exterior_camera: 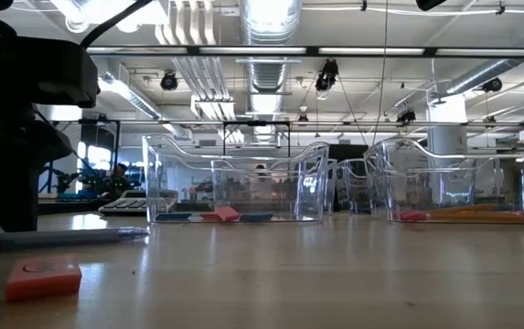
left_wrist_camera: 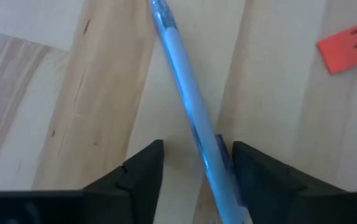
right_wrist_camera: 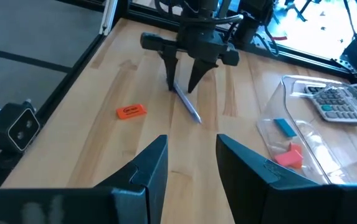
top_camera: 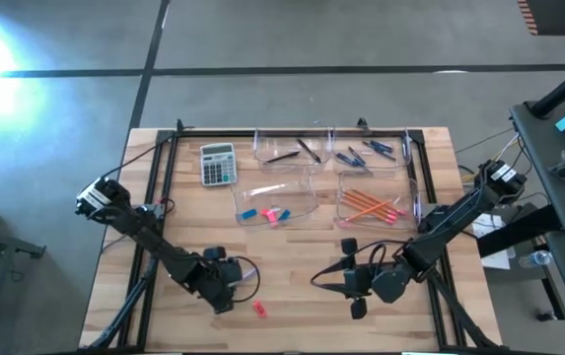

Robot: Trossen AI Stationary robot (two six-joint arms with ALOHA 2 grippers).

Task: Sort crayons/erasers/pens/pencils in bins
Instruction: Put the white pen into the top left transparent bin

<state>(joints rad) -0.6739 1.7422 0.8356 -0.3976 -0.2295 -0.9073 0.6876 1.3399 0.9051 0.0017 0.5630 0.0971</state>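
- Counting four clear bins (top_camera: 284, 203) in a two-by-two block at the far middle of the table (top_camera: 292, 296), beside a grey calculator (top_camera: 218, 164) on their left.
- I see several orange pencils (top_camera: 369, 205) with pink ends in the near right bin; I can't settle the exact number.
- I make out four erasers (top_camera: 266, 214) in the near left bin, two light blue and two pink, all short and chunky.
- I spot one more orange-pink eraser (top_camera: 259, 309) loose on the wood at the near left.
- My left gripper (left_wrist_camera: 194, 163) is down at the table, near left, its fingers spread wide either side of a pale blue pen (left_wrist_camera: 184, 81) lying flat, not clamped.
- My right gripper (right_wrist_camera: 191, 163) hovers at the near right, fingers parted with nothing between them.
- Dark and blue sticks (top_camera: 361, 153) fill the two far bins.
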